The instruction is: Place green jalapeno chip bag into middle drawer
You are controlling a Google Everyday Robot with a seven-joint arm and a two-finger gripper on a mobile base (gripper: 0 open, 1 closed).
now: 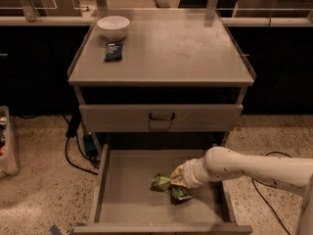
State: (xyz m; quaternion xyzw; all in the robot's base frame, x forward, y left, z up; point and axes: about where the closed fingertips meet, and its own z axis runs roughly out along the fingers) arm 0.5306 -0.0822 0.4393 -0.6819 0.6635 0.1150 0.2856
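Pincer (178, 177) low inside drawer (127, 180), touching green chip bag (164, 184) lying on floor beneath it; cannot tell its grip. Bag is in; letting go and withdrawal left.

White arm (254, 169) enters from right, near level; gripper (177, 178) points left, low inside middle drawer (127, 180).

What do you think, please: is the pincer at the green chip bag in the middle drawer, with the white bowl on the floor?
No: the camera view shows the white bowl on the cabinet top; the pincer is at the green chip bag in the middle drawer.
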